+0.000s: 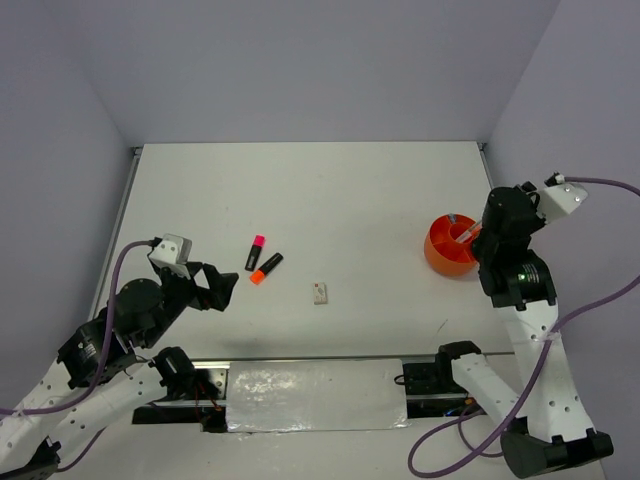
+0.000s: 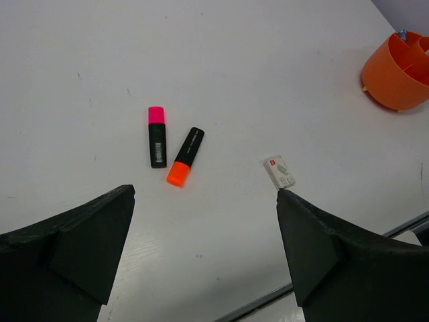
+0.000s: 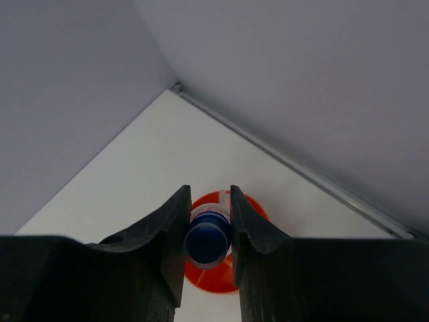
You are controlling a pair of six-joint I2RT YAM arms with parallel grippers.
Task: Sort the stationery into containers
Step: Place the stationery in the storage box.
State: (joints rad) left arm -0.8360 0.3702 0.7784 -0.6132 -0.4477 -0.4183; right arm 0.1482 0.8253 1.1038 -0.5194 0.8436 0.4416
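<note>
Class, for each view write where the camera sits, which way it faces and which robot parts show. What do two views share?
Top external: above and behind, looking down on the table; both arms show.
Left wrist: on the left arm, facing highlighters and eraser; open left gripper frames it.
Right wrist: facing the far corner; right gripper clamps a blue-capped bottle.
Shared: orange bowl.

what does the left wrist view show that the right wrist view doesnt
Only the left wrist view: the open left tool, and beyond it a black plastic highlighter with a pink cap, a black plastic highlighter with an orange cap and a small white rectangular block. Only the right wrist view: the right tool shut on a blue-capped clear plastic bottle, and the wall corner. Both: the round bright-orange plastic bowl and the white table.
</note>
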